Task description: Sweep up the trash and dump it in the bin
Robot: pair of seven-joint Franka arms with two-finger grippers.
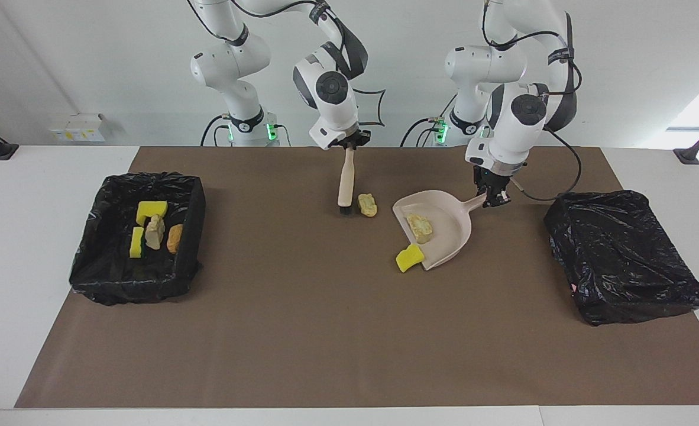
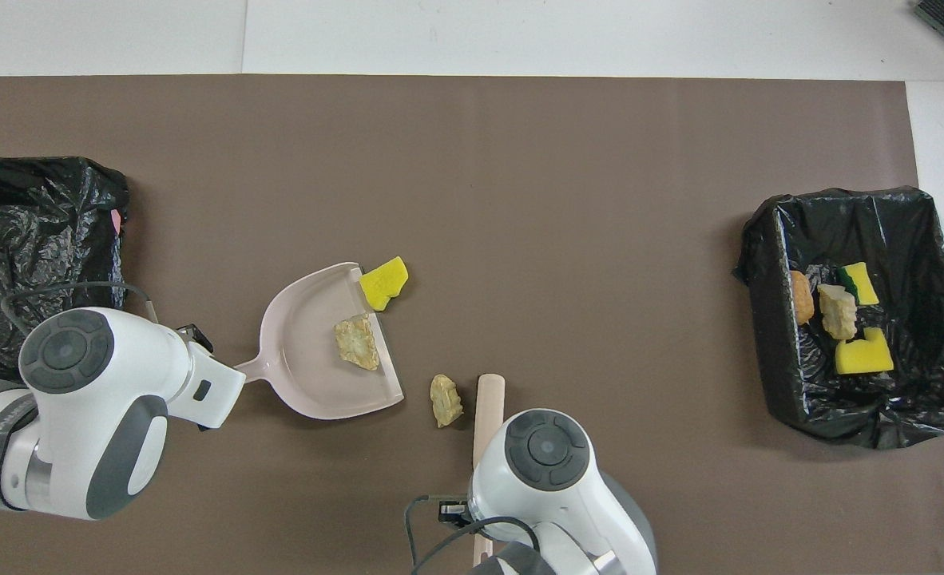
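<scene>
Black-lined open bin (image 1: pixel 139 236), at the right arm's end: holds four trash scraps (image 1: pixel 153 229). Right gripper (image 1: pixel 348 145): clamped on the upright beige brush handle (image 1: pixel 346 180); a tan crumbly lump (image 1: pixel 367 205) lies just beside the bristles. Beige plastic dustpan (image 1: pixel 444 231): carries one tan lump (image 1: pixel 419 225); a yellow sponge chunk (image 1: pixel 409 258) touches its lip. Left gripper (image 1: pixel 494 198): closed on the dustpan's handle.
</scene>
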